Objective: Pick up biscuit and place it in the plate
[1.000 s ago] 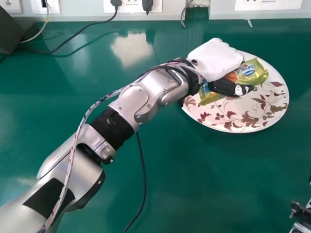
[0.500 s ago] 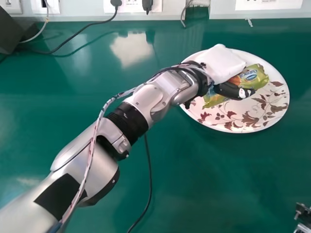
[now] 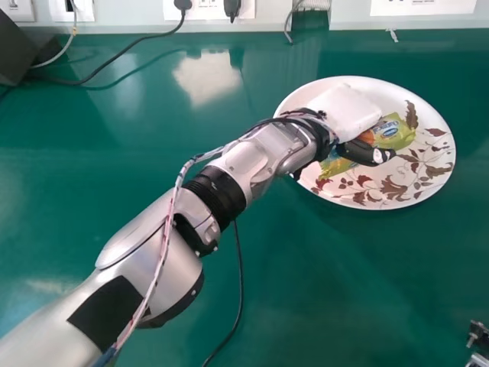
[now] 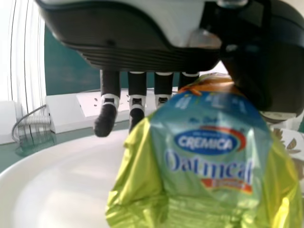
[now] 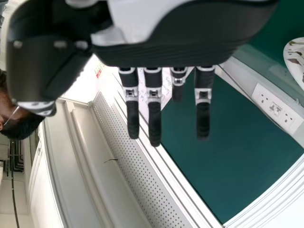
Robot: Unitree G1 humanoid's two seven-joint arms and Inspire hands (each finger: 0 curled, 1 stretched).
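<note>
My left hand (image 3: 345, 109) is low over the round plate (image 3: 397, 182), its thumb across the biscuit packet (image 3: 393, 132). The green and yellow packet is tilted under the palm, partly hidden by the hand; I cannot tell whether it touches the plate. In the left wrist view, my left hand (image 4: 137, 90) has the packet (image 4: 204, 166) pinched between thumb and fingers, its printed face towards the camera and the white plate (image 4: 61, 175) below and behind. My right hand (image 5: 154, 109) has straight fingers in the right wrist view, away from the plate.
The green table (image 3: 344, 283) surrounds the plate. Sockets (image 3: 206, 9) and cables line the wall at the back, and a dark box (image 3: 17, 53) stands at the far left. A black cable (image 3: 241, 290) runs beside the left forearm. Metal parts (image 3: 478, 336) show at the lower right.
My left hand has moved a little nearer the robot and lower over the plate, and the packet has shifted with it. The forearm has swung to the right.
</note>
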